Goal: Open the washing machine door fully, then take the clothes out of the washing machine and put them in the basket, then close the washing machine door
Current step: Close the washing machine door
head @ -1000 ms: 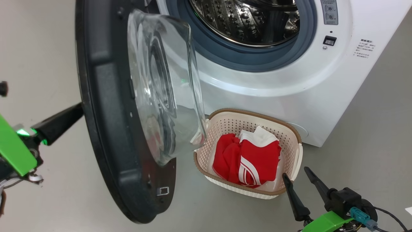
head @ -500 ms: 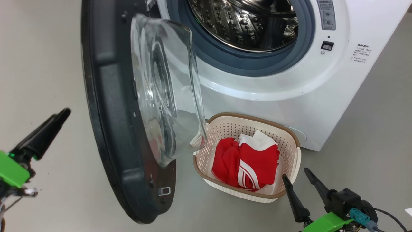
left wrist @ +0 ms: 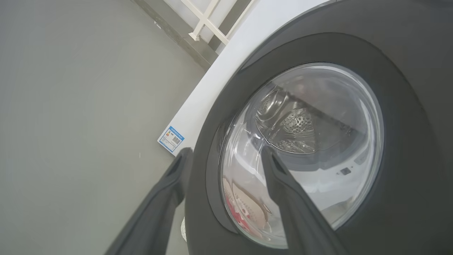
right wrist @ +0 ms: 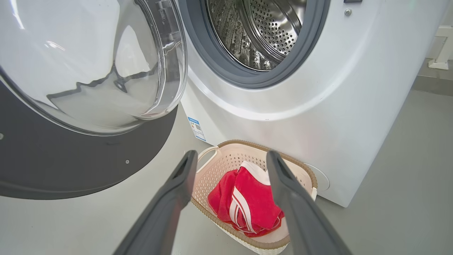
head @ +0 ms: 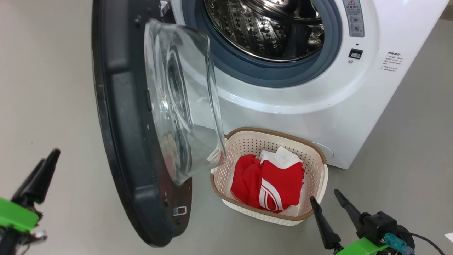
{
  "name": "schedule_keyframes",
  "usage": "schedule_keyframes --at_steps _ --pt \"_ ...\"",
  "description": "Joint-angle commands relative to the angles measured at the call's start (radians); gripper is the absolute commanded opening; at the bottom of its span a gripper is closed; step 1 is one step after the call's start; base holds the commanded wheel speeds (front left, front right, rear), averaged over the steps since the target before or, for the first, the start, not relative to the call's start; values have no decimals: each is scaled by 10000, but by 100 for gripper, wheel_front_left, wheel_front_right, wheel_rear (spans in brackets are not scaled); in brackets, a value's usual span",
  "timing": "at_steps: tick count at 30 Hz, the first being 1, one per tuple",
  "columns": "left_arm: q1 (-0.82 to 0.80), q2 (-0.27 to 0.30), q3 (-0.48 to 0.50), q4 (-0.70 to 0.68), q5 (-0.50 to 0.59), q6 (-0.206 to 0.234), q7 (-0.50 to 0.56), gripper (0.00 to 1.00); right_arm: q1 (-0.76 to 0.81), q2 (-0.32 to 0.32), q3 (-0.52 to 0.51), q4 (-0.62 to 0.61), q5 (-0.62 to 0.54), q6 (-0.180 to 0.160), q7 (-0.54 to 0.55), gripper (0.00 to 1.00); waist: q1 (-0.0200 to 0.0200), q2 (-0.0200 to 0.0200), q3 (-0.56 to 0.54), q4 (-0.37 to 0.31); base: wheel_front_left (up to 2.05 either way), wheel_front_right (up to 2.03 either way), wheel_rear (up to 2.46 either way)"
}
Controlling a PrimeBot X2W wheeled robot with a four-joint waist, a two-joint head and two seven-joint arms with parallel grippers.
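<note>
Lying in the basket (head: 315,148) at five o'clock, the clothes (head: 269,184) are out; the washing machine door (head: 120,124) at nine o'clock stands open, so only closing is left. Left tool (left wrist: 226,152) and right tool (head: 324,194) are both spread, empty.

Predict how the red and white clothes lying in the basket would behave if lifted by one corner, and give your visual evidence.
Probably floppy: the clothes lie crumpled in folds, so they would likely drape. Likely light for their bulk: thin fabric, loosely heaped. Unlikely to roll; a trailing edge might catch the basket rim.
</note>
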Motion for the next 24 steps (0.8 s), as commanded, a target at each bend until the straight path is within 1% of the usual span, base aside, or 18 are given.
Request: schedule_keyframes --at_steps 1,7,9,16,20,23,24 --pt "-100 460 361 23 30 -69 -257 100 -48 8 260 -240 99 48 -65 100 1 0 -8 -22 0 0 0" --pt "241 78 123 627 -148 -69 -1192 100 -72 9 253 -240 96 48 -65 100 1 0 38 -62 0 0 0" --pt "343 67 -40 784 -11 -69 -1501 100 -81 9 255 -231 85 48 -65 100 1 0 49 -68 0 0 0" --pt "617 -242 -697 1251 258 -69 -2482 100 -117 9 288 -206 97 48 -65 100 1 0 59 -119 0 0 0" --pt "615 -374 -982 1608 720 -69 -2865 100 -126 9 302 -201 102 48 -65 100 1 0 64 -146 0 0 0" --pt "582 -468 -979 1844 1307 -69 -2966 100 -130 9 303 -205 103 48 -65 100 1 0 76 -161 0 0 0" --pt "533 -510 -793 1923 1666 -69 -2972 100 -132 9 293 -208 102 48 -65 100 1 0 84 -158 0 0 0"
